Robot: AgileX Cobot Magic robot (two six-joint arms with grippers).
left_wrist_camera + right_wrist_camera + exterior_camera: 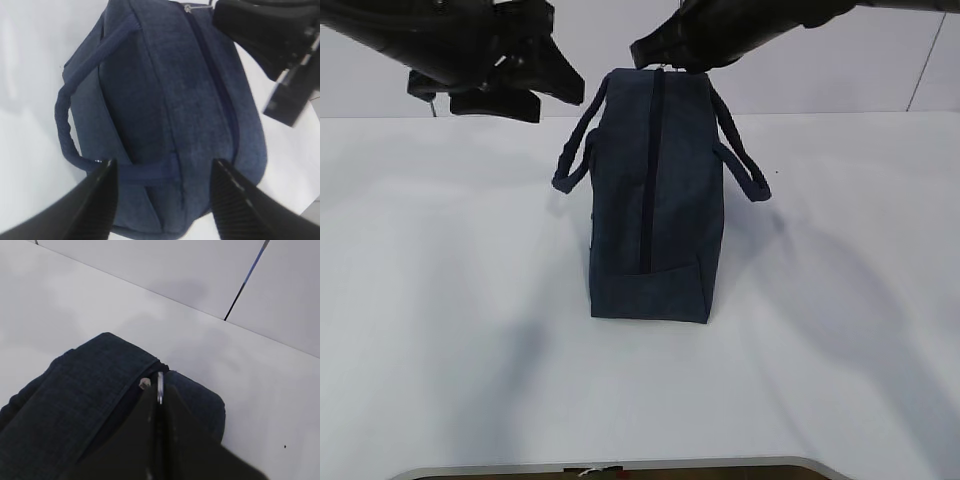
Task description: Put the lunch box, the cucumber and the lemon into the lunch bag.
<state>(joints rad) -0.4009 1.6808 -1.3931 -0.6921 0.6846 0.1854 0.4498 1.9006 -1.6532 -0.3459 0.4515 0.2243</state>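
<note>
The dark navy lunch bag [652, 200] stands on the white table, its top zipper closed and running toward me. It also shows in the left wrist view [165, 115] and the right wrist view [75, 410]. My right gripper [159, 392] is at the bag's far end, shut on the metal ring pull [160, 382] of the zipper; in the exterior view it [655, 55] sits just above the bag's far top. My left gripper [162, 185] is open and empty, raised above the bag's left side [505, 85]. The lunch box, the cucumber and the lemon are out of view.
The white table [440, 300] spreads around the bag. A pale wall [165, 270] with a dark seam stands behind it. The table's front edge [620, 466] has a dark rim.
</note>
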